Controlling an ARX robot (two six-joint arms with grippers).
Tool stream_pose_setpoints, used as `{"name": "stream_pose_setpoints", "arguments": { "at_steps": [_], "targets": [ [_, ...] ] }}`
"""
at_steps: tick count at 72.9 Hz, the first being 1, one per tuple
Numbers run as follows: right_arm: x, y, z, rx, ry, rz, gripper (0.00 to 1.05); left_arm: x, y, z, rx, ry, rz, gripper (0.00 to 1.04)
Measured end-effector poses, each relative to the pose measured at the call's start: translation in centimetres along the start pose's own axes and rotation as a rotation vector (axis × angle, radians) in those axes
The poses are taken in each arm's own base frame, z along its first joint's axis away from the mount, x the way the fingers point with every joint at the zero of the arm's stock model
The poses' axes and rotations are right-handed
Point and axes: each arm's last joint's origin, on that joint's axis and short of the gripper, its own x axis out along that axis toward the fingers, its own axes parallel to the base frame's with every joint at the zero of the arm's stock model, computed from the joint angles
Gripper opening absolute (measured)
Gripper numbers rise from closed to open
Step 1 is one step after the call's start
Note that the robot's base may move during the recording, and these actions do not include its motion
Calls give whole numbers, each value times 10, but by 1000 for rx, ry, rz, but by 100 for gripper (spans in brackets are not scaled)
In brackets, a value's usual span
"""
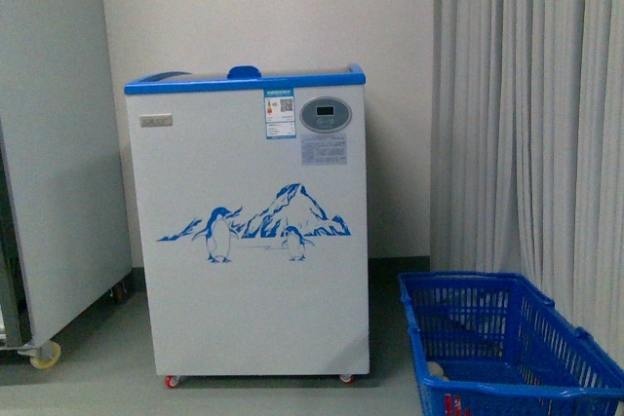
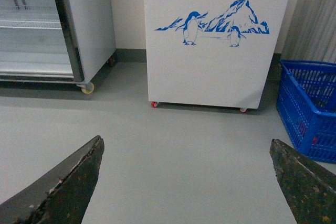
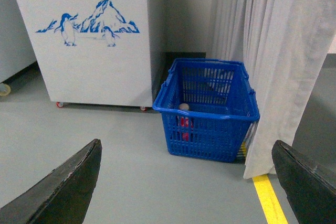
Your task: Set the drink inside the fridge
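1. The pale curtain (image 1: 526, 104) is hanging at the right, reaching down to the floor.
2. The grey-white wheeled cabinet (image 1: 49, 143) is standing at the left, just beside the fridge.
3. The fridge (image 1: 249, 241) is standing against the back wall on small red castors, between the cabinet and the curtain.
4. The blue basket (image 3: 210, 115) is sitting on the floor, just beside the fridge and touching the curtain.
5. The left gripper (image 2: 185, 140) is hovering over bare floor, its jaws spread wide and holding nothing.
6. The right gripper (image 3: 186, 141) is facing the basket, with its jaws likewise spread and empty.
7. The drink (image 3: 183, 121) seems to be lying inside the basket. Only a red patch and a pale round top are showing, too small to be sure.
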Motion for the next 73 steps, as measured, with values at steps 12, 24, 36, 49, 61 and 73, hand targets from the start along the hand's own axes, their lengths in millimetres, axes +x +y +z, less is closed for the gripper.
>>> {"name": "stream_pose_setpoints", "arguments": {
  "at_steps": [12, 24, 36, 49, 61, 73],
  "targets": [
    [0, 0, 0, 0, 0, 0, 97, 0, 0, 0, 0, 0, 0, 97],
    [0, 0, 0, 0, 0, 0, 97, 0, 0, 0, 0, 0, 0, 97],
    [0, 0, 0, 0, 0, 0, 97, 0, 0, 0, 0, 0, 0, 97],
    [0, 0, 0, 0, 0, 0, 97, 0, 0, 0, 0, 0, 0, 97],
    [0, 0, 0, 0, 0, 0, 97, 0, 0, 0, 0, 0, 0, 97],
    [0, 0, 0, 0, 0, 0, 97, 0, 0, 0, 0, 0, 0, 97]
  ]
}}
